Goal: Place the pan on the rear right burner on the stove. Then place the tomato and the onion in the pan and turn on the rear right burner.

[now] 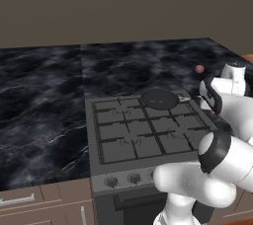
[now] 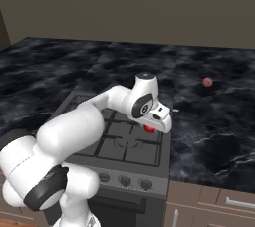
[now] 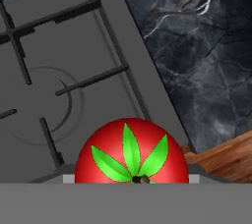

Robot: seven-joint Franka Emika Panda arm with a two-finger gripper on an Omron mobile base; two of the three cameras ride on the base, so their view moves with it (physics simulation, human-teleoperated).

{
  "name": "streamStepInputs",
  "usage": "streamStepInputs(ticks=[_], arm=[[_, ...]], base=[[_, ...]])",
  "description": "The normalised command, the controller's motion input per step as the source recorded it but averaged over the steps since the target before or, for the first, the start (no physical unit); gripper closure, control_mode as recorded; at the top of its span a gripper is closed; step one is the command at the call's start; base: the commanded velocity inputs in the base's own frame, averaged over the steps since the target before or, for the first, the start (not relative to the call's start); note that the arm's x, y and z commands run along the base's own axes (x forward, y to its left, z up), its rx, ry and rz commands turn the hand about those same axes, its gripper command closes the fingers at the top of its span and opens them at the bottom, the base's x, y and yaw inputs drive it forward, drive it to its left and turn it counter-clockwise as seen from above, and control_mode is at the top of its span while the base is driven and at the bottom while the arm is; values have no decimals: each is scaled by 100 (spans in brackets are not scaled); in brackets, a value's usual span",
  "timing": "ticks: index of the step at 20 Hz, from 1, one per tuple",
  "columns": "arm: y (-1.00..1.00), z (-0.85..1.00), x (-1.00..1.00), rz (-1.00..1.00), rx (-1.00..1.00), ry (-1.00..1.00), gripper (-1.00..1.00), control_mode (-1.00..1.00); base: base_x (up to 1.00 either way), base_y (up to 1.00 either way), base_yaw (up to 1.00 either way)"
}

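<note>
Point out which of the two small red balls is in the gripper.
The bright red tomato with green leaves, held at the gripper over the stove; the duller pinkish onion lies apart on the counter.

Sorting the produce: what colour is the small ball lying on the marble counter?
Dull pinkish-red, the small round onion; the right base view shows it best.

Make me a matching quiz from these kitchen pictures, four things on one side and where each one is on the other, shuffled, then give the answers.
Things:
1. pan
2. tomato
3. onion
4. knobs

Places:
A. lying alone on the dark marble counter, right of the stove
B. on the rear right burner
C. in a row along the stove's front panel
D. in the gripper, above the stove's right side

Pairs: 1-B, 2-D, 3-A, 4-C
</note>
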Motion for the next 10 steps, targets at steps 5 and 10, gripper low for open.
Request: streamStepInputs(ticks=[5,10], arm=[[24,17,49,4,0,-1,100,-100],[17,9,52,4,0,0,100,-100]], base=[[0,0,0],[0,0,0]])
